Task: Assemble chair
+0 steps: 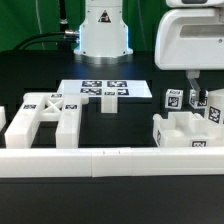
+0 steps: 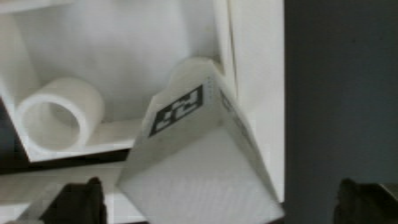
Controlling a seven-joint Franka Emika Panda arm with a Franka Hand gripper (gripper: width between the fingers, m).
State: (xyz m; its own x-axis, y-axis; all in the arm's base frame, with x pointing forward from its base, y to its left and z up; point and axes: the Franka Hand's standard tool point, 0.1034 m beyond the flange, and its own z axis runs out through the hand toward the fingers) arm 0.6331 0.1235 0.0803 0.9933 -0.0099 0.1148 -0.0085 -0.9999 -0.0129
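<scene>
Stretching across the exterior view, a black tabletop (image 1: 130, 125) carries everything, with a green backdrop (image 1: 25, 20) in the upper left and the arm's white base (image 1: 105, 30) at top centre. The marker board (image 1: 103, 90) lies mid-frame, and a long white border rail (image 1: 110, 160) runs along the lower edge. Flat chair frames (image 1: 45, 115) lie at the left, their longer bars running from the rail toward mid-frame. A boxy chair part (image 1: 185, 132) sits at the right, hollow side up, its long axis across the frame. The gripper (image 1: 194, 95) hangs just above it, fingertips (image 2: 80, 195) spread wide with nothing clamped. The wrist view shows a tagged sloping face (image 2: 187, 130) beside a round post (image 2: 63, 115).
</scene>
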